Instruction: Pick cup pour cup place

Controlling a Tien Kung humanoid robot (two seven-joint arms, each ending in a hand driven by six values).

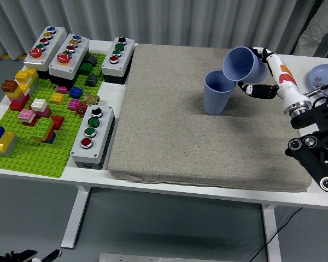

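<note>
Two blue cups are on the right half of the grey mat (pixel 169 120). One cup (pixel 216 97) stands upright on the mat. My right hand (pixel 258 71) is shut on the second blue cup (pixel 240 64), holding it in the air just above and right of the standing one. The held cup is tilted, its mouth facing left and down toward the standing cup's rim. I cannot see anything falling from it. A bit of my left hand shows at the bottom left edge.
A green brick baseplate (pixel 30 153) with coloured bricks and several button boxes (pixel 93 136) fills the table's left. A blue plate (pixel 325 76) with small items sits at the right edge. A person's leg shows at the top right.
</note>
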